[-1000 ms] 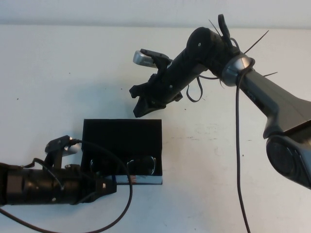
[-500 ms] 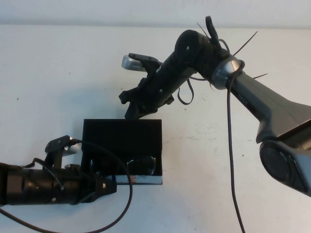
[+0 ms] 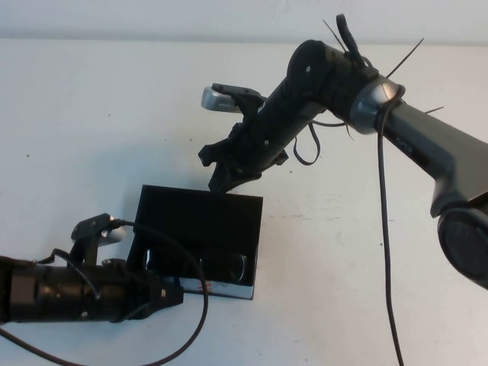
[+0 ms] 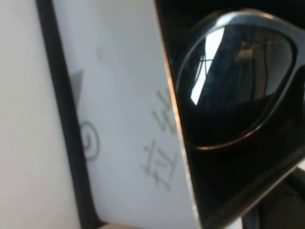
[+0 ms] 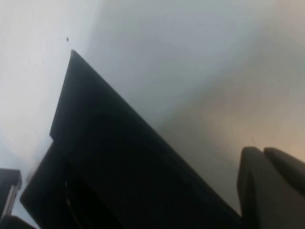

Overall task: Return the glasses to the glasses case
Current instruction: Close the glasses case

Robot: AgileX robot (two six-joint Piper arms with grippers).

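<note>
While the lid stands open, the contents of the white bench (image 3: 91,107) read as follows.

Item: rectangular matte black glasses case (image 3: 200,229) with hinged flap lid, lying near-centre, skewed on the bench; printed front edge faces near. Judged light, stiff-walled, liable to slide when pushed.

Item: dark thick-framed plastic glasses (image 3: 200,264) with reflective lenses, lying inside the case against its near wall; one lens fills the left wrist view (image 4: 236,78). Judged light, rigid, smooth, with lenses prone to scratching; best handled by frame or bridge, not the lenses. They are already seated, so what remains, by judgement, is closing the flap.

Item: left end effector (image 3: 164,293), near-left, low over the bench at the case's near-left corner; whether its fingers are spread or pressed together cannot be told.

Item: right end effector (image 3: 221,169), reaching in from far right, tip at the far edge of the lid. Fingers appear pressed together with nothing between them; one dark finger (image 5: 267,183) shows just beside the lid edge in the right wrist view. The lid's thin far edge is the likely place to push or lift from.
</note>
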